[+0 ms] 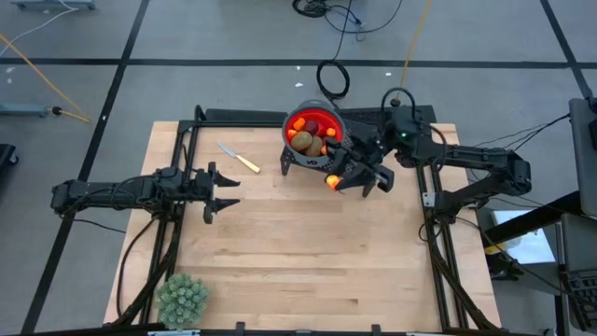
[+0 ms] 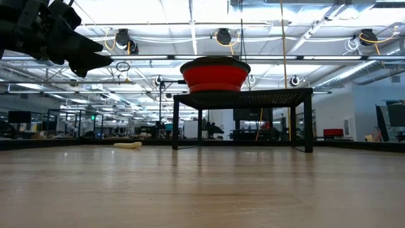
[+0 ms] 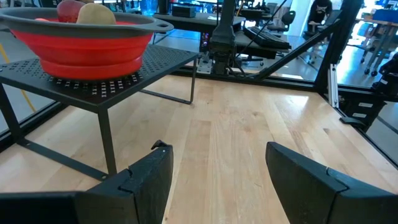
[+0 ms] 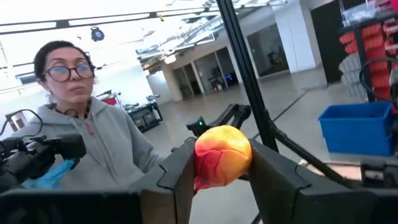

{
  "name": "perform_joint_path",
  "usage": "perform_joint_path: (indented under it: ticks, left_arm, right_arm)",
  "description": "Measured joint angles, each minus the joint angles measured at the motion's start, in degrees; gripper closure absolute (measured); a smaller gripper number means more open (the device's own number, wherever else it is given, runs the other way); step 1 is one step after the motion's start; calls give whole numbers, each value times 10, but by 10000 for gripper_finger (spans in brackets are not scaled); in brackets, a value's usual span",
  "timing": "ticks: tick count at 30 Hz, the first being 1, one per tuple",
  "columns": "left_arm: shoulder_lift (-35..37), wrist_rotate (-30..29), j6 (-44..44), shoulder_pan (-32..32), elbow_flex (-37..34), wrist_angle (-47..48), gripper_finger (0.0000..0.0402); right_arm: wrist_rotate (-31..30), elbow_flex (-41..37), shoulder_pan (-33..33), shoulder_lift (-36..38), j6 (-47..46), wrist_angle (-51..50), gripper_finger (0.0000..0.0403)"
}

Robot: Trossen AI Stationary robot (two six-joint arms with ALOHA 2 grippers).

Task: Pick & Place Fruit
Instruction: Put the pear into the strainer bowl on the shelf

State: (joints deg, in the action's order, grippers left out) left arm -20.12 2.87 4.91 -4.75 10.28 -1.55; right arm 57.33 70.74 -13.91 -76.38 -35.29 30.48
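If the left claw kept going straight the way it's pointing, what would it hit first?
Probably nothing soon: the open left claw faces bare table. The stand with the red bowl sits off to one side; farther on, likely the frame.

Bare table (image 1: 308, 252) beside black stand (image 1: 291, 161)

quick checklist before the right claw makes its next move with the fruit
1. Grip: right claw shut on the orange-yellow fruit, held between both fingers: ok.
2. Position: in the high view the fruit sits just off the red bowl rim, not over it: not ok for dropping.
3. Bowl seated on the black stand: ok.
4. Left claw open, away from the bowl: ok.
5. Person behind the table; distance: cannot tell.
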Motion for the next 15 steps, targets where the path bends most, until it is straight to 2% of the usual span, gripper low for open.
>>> perform_joint_path:
  ticks: [3, 6, 10, 15]
  left_arm:
    - [0, 0, 0, 0, 0, 0, 147]
    - [0, 0, 0, 0, 0, 0, 147]
    - [0, 0, -2, 0, 0, 0, 147]
    - [0, 0, -2, 0, 0, 0, 147]
  right_arm:
    - [-6, 0, -4, 0, 12, -30, 277]
    - [-44, 0, -17, 0, 26, -86, 277]
    - [-127, 0, -46, 0, 66, -172, 277]
    - [-244, 0, -82, 0, 178, -287, 277]
